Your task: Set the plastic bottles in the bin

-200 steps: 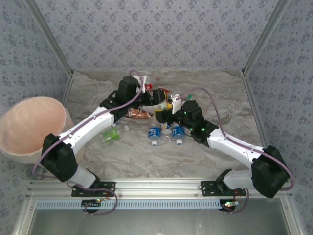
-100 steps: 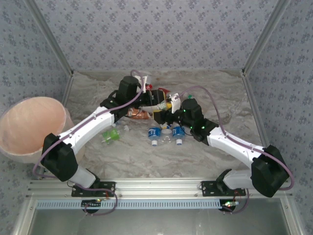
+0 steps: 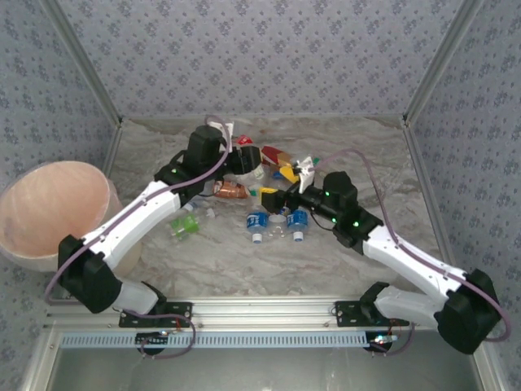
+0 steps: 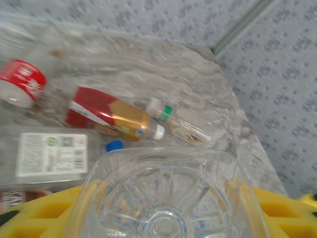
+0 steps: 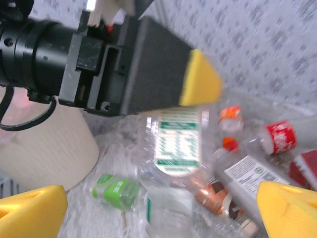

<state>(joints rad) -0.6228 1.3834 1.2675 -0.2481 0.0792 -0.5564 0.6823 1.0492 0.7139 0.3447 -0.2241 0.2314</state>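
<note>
The pale pink bin (image 3: pixel 50 213) stands at the left side of the marbled table (image 3: pixel 383 163). Well to the right of the bin, the left gripper (image 4: pixel 163 218) is clamped on a clear bottle (image 4: pixel 163 191), whose ribbed base faces the wrist camera between the yellow pads. Farther right of the bin, the right gripper (image 5: pixel 161 206) hangs with its jaws spread wide, gripping nothing. Around both lies the heap of plastic bottles (image 3: pixel 273 171), all on the table and well apart from the bin. Nearest the bin is a green bottle (image 3: pixel 184 226); farther from the bin lie 2 blue-labelled bottles (image 3: pixel 258 220), side by side.
</note>
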